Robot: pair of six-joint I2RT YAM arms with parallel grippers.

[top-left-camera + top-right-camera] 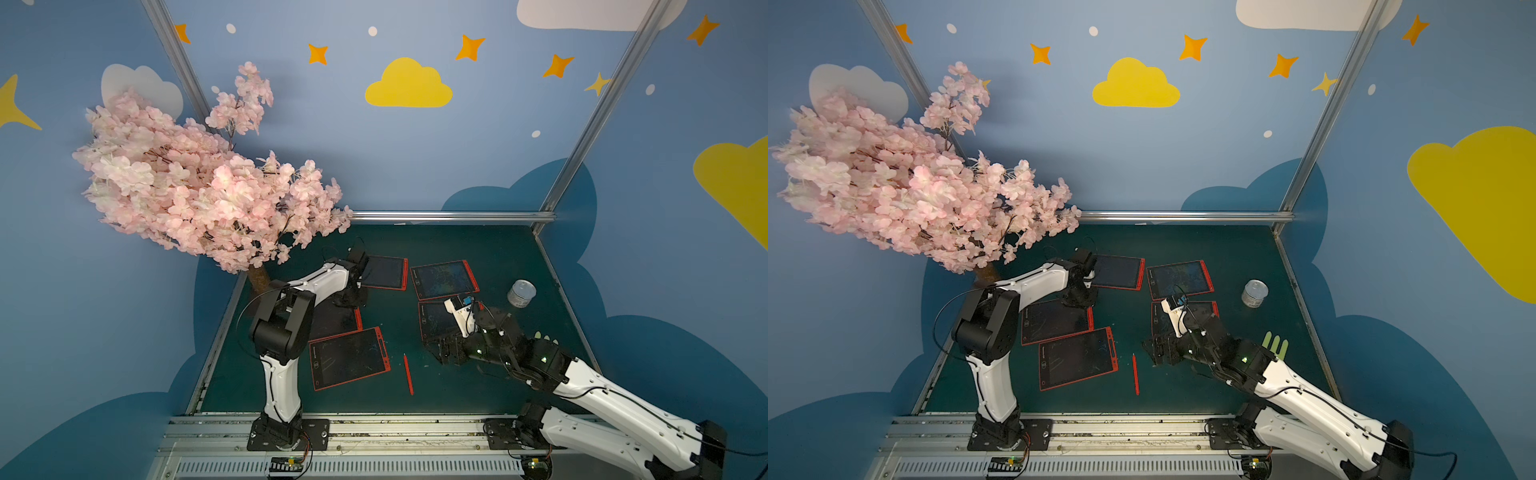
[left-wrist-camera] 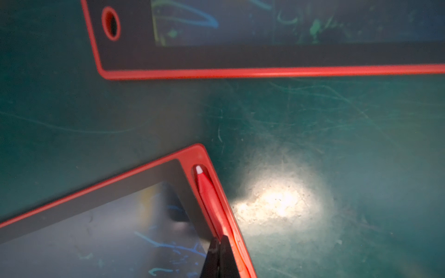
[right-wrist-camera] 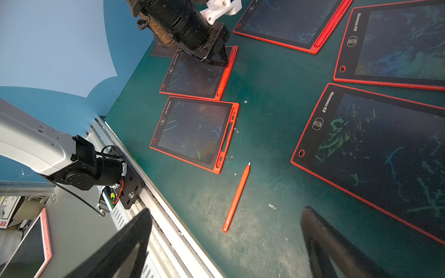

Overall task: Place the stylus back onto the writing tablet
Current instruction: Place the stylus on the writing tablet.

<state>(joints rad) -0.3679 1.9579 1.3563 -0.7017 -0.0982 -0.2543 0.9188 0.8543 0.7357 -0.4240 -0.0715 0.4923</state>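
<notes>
Green bench (image 1: 478,249): left fingers (image 2: 228,260), pressed together, bear on seated stylus (image 2: 208,195) in its tablet (image 2: 120,216); right fingers (image 3: 125,245), spread apart, should next straddle the loose stylus (image 3: 237,196).

Loose stylus (image 1: 408,374) lies on the table (image 1: 457,386), right of the nearest tablet (image 1: 349,359).

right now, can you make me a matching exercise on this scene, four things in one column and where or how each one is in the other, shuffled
Things:
1 loose stylus
2 left pincer
3 right pincer
4 tin can

States:
a open, above the mat
b lying on the mat beside the empty-slot tablet
c shut, tips on a docked stylus
d standing near the mat's right edge, apart from the tablets

Pairs: 1-b, 2-c, 3-a, 4-d
</notes>
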